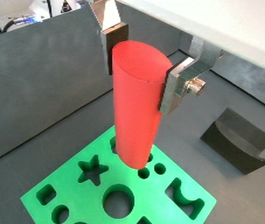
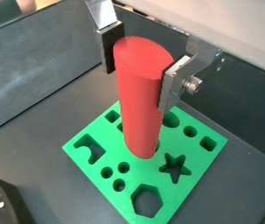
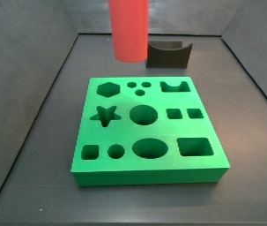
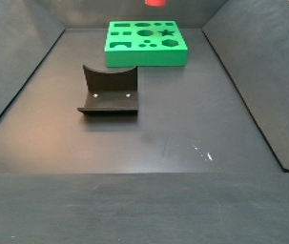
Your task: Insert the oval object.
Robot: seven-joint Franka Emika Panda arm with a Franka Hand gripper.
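In both wrist views my pincer [image 1: 141,61] is clamped on the tall matte red oval peg [image 1: 135,105], silver plates with dark pads [image 2: 107,48] squeezing its upper end, the peg hanging upright over the flat green plastic block with shaped holes [image 2: 146,162]. In a side view the peg [image 3: 129,29] hangs clear above the block's far edge, while the large oval hole [image 3: 150,148] sits near the front; I judge I must carry it there, align the long axis, then lower slowly. The dark grey notched block [image 4: 109,91] stands apart on the desk [image 4: 173,143].
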